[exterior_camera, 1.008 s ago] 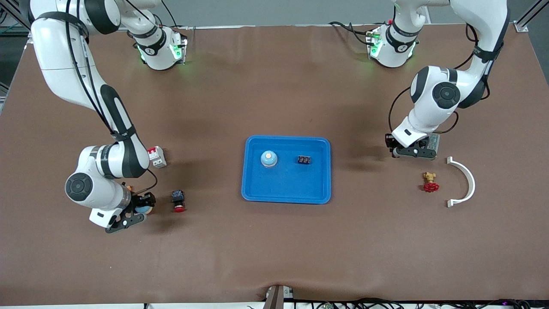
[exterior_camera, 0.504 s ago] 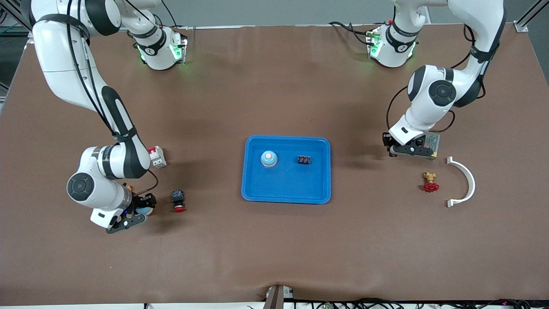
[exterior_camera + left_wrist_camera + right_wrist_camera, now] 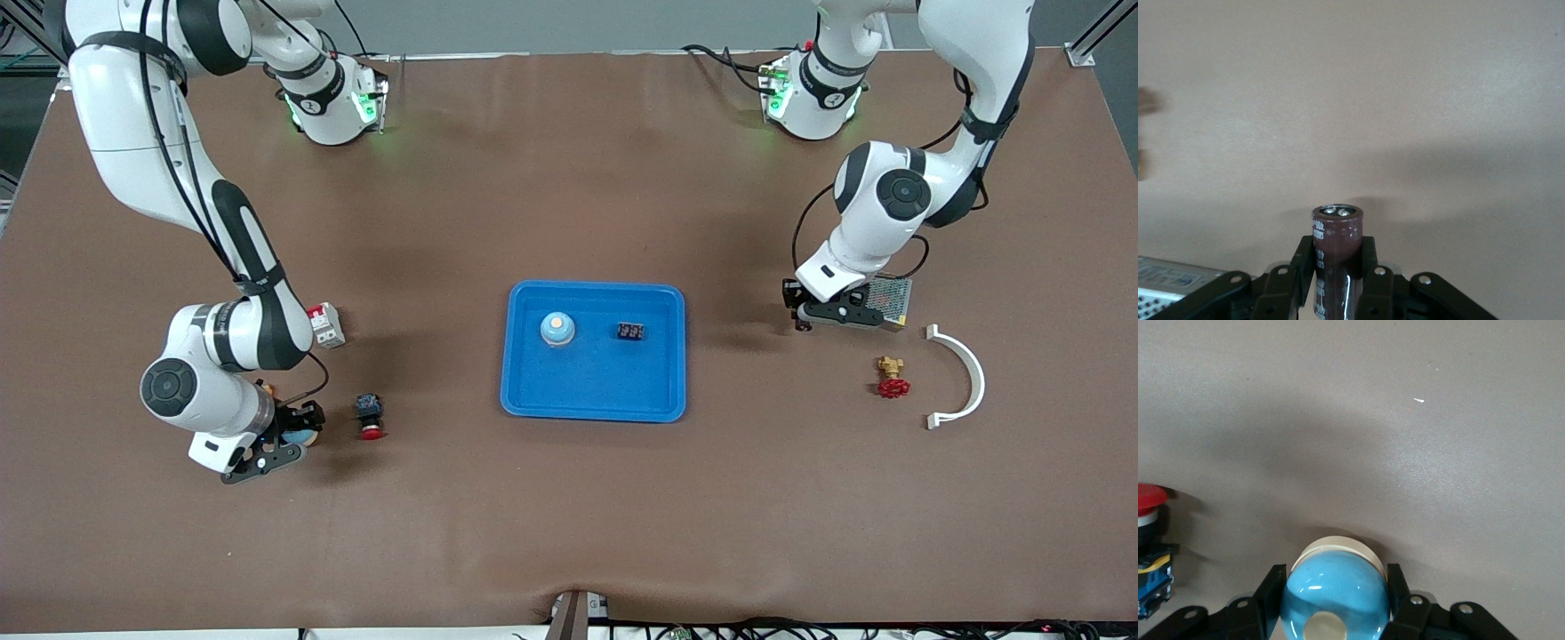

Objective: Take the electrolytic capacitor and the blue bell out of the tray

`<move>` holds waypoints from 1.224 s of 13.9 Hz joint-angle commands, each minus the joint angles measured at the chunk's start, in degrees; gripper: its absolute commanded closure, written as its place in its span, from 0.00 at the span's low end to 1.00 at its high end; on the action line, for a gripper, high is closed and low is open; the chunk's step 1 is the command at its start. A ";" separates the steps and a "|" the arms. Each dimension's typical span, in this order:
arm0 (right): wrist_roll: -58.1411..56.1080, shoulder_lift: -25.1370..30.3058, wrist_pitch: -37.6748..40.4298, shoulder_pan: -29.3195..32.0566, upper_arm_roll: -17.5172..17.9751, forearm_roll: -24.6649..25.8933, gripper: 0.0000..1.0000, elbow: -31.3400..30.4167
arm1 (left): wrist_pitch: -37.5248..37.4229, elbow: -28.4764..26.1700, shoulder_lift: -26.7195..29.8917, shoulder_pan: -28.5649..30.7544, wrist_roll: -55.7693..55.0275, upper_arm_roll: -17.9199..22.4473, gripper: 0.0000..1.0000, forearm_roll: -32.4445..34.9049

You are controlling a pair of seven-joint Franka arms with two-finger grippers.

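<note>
Brown counter (image 3: 569, 498), blue tray (image 3: 524, 391) at its centre.
Left gripper (image 3: 1336, 280) clenched a capacitor (image 3: 1336, 243); right gripper (image 3: 1335, 600) fingers flanked a blue bell (image 3: 1335, 603), grip unclear.

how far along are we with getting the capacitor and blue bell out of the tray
Done: both are out of the tray. In hand: the left end effector is shut on the capacitor over bare table; the right end effector grips the blue bell beside the red push button. Left: set both down and release. A pale blue dome and a black part sit in the tray.
</note>
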State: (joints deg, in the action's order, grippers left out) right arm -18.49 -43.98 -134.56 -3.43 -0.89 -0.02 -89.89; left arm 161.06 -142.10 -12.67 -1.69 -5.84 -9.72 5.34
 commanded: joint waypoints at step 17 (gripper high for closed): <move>11.43 4.51 10.80 -2.19 2.74 -0.50 0.00 4.99 | 7.51 -0.11 -5.35 -0.06 0.74 -0.30 0.69 -0.25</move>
State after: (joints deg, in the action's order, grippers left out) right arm -11.71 -41.24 -126.51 -4.34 1.69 -0.11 -85.41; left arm 167.17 -142.09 -17.54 -1.70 -5.84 -9.73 5.34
